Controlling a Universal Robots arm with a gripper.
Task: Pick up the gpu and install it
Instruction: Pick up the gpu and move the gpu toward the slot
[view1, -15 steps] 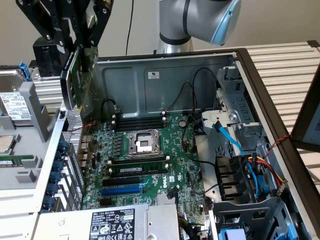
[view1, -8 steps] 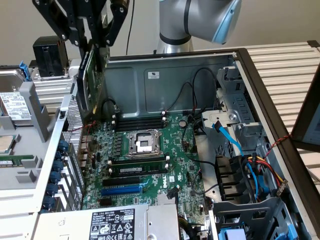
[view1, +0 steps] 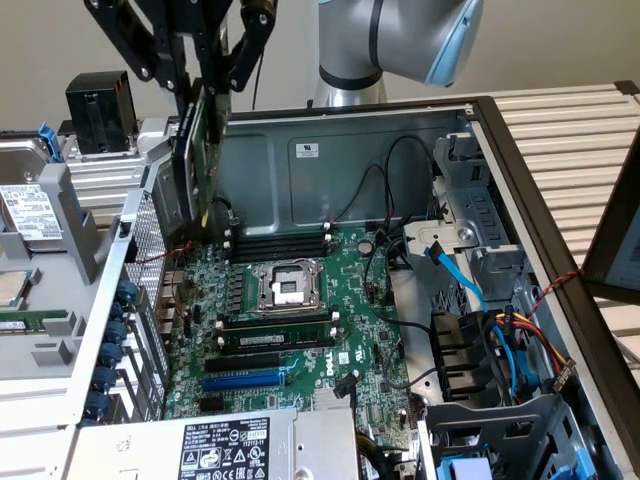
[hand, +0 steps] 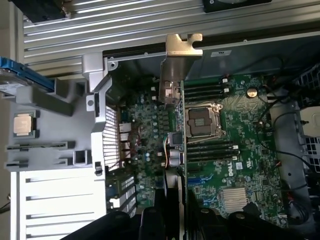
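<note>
Over the open case's back corner, at the exterior view's left: one gripper (view1: 207, 88), its fingers clamped on the upper edge of the gpu (view1: 200, 160).
Gpu, count: one.
Gpu, position: hangs on edge straight below the fingers, held up above the motherboard (view1: 330, 300), not seated in any slot.
Gpu, end bracket: one silver strip (hand: 172, 55), at the end of the card farthest from the gripper.
Case (view1: 500, 130): one, lying on its side with the panel off.
Motherboard, count: one, green, flat in the case floor.
CPU socket (view1: 288, 287): one, near the board's middle.
Memory slot banks (view1: 280, 240): two, one on each side of the socket; how many sticks they hold I cannot tell.
Blue expansion slot (view1: 242, 379): one, well apart from the gpu.
Coin cell (view1: 367, 244): one, beside the socket.
Blue cable (view1: 458, 278): one, running to the drive cage.
Loose processor chip (hand: 22, 124): one, on the grey tray outside the case.
</note>
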